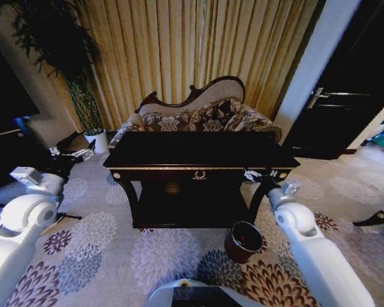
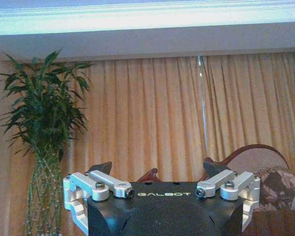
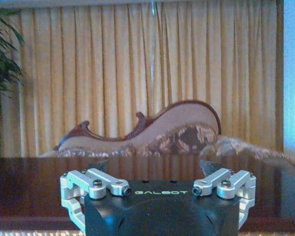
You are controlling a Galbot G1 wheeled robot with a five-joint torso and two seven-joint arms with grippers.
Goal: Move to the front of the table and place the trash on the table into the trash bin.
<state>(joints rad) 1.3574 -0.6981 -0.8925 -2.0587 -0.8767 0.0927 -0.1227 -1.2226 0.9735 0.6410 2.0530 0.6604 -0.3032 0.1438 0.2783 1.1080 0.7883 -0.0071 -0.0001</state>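
Observation:
The dark glossy table stands straight ahead, its gold emblem on the front drawer facing me. The trash is out of view. The small reddish-brown trash bin sits on the carpet by the table's front right leg. My left gripper is open and held left of the table, well above its top; in the left wrist view the left gripper faces the curtain with nothing between its fingers. My right gripper is open at the table's front right corner, and the right gripper looks across the table top.
An ornate sofa stands close behind the table, before tan curtains. A tall plant in a white pot is at the back left. A dark door is at the right. Flowered carpet lies in front.

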